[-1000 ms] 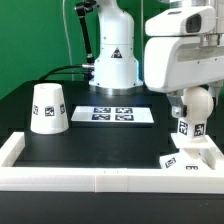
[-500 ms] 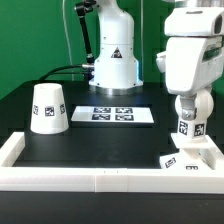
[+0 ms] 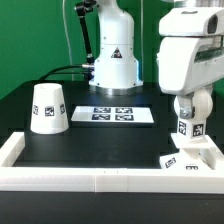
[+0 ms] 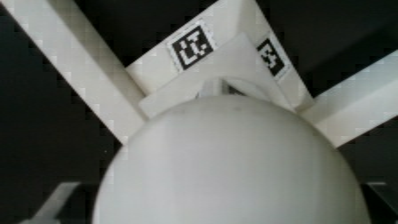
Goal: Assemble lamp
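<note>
The lamp's white ball-shaped plastic bulb (image 4: pixel 222 165) fills most of the wrist view, so near that its edge is soft and it hides whatever lies straight beneath it. Past it shows one corner of the small square flat white base (image 4: pixel 228 55) with two black square tags, and two pale bars (image 4: pixel 71 60) slant across the black table (image 4: pixel 36 130), too blurred to name. The exterior view adds what the wrist camera misses. At its lower right the base (image 3: pixel 186 157) lies against the raised white wall (image 3: pixel 100 178) along the front edge, and the bulb (image 3: pixel 194 108) stands upright just above it, a tag on its neck, directly under the bulky white gripper (image 3: pixel 190 96). Whether bulb and base touch I cannot tell. The fingers merge with the white bulb, but the jaws are clamped on it. Farther back at the exterior view's left stands the white truncated-cone shade (image 3: pixel 46 108), well apart. The marker board (image 3: pixel 120 114) lies mid-frame, and behind it the arm rising from its white pedestal (image 3: pixel 113 62) is cut off by the upper edge.
</note>
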